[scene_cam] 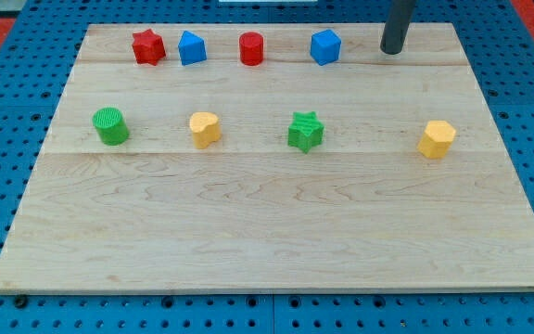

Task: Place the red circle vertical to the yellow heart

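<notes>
Eight blocks on the tabletop (267,241), two rows. Upper row, frame left to right: red star (147,46), blue triangular block (192,47), red circle (251,48), second blue block (324,46). Middle row: green circle (110,126), yellow heart (205,129), green star (306,131), yellow hexagon-like block (437,139) far right.

No gripper on this rig, so nothing open, closed or held; just a dark rod ending in my tip (392,52), upper right of the frame, touching no block.

Key relation: red circle lies to the frame left of my tip, roughly level with it, with the second blue block sitting between the two. Straight leftward sweep would likely hit that blue block first; probably need to route around it, above or below the row.

Target relation: red circle sits above the yellow heart's row but offset to the frame right of the heart, not in line with it. Judged need: shift red circle a bit to the frame left so it stacks straight above the heart. Contact point therefore on the circle's right side, push leftward. First blue block just left of the landing column, risk of nudging it. Task looks not yet done.
</notes>
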